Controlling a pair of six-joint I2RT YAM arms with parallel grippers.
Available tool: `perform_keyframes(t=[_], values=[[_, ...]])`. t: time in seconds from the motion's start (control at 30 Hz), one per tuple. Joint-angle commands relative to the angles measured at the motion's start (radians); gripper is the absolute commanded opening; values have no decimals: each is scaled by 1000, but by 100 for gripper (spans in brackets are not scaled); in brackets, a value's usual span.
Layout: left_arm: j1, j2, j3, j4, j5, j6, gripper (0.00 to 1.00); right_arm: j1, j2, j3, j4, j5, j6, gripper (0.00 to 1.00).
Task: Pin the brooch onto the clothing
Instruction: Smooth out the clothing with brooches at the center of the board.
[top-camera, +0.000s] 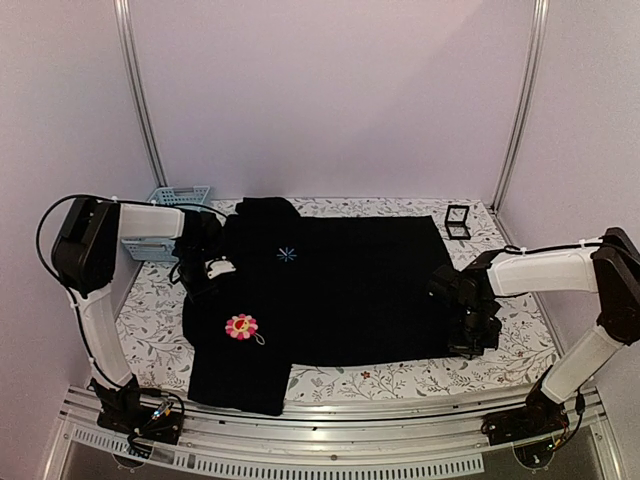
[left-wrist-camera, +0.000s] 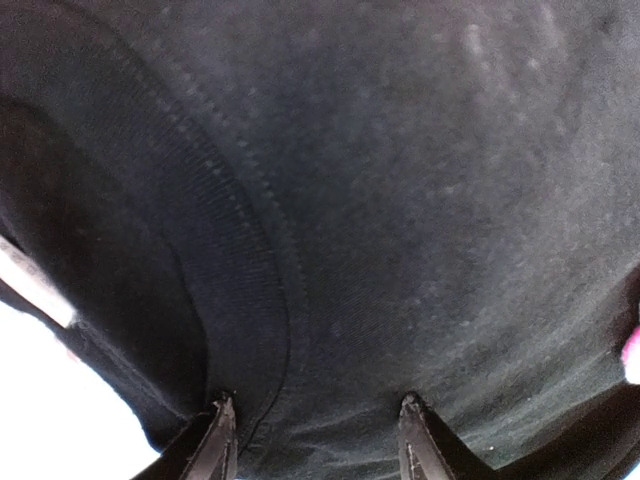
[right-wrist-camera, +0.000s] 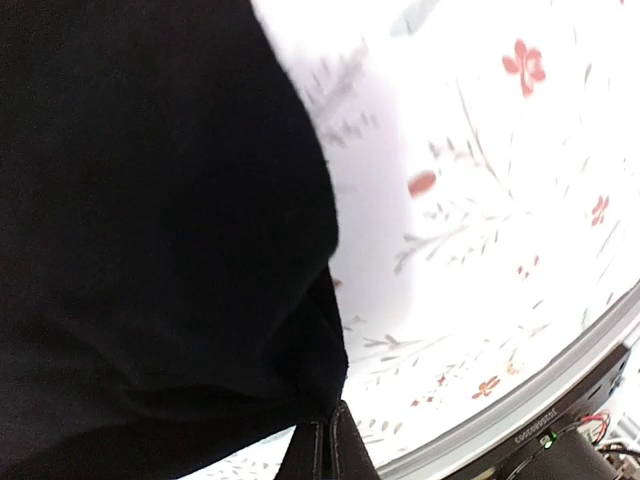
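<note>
Brooch (top-camera: 241, 326) lies flat, face up on shirt (top-camera: 350, 290), on its lower-left part by the near sleeve. Round flower, no clear long axis, small yellowish tail sticking toward near-right. Pin side hidden underneath. Shirt spread flat, neck to left, hem to right. Left gripper (top-camera: 207, 268) over collar area, fingers (left-wrist-camera: 222, 445) partly apart, nothing between them, ribbed collar seam below. Pink sliver at that wrist view's right edge, too cut off to name. Right gripper (right-wrist-camera: 330, 445) pressed together, pinching shirt's right edge over flowered cloth (right-wrist-camera: 480, 200).

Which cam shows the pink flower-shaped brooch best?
Top external: the whole pink flower-shaped brooch lies on the black fabric shirt. Left wrist catches only a pink sliver at its right edge; right wrist shows none.
</note>
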Motion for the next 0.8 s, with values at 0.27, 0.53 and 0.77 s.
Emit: perform_keyframes(t=[0.27,0.53,0.77], values=[[-12,-36,-10,-42,18,8,55,22,-87,-40,-82,-58,103,36],[-13,-137,62,-155,63,2,57,22,-186,139,-298,57,131,39],[-17,-77,73,-64,59,-28,55,33,-54,238,60,57,-106,28]])
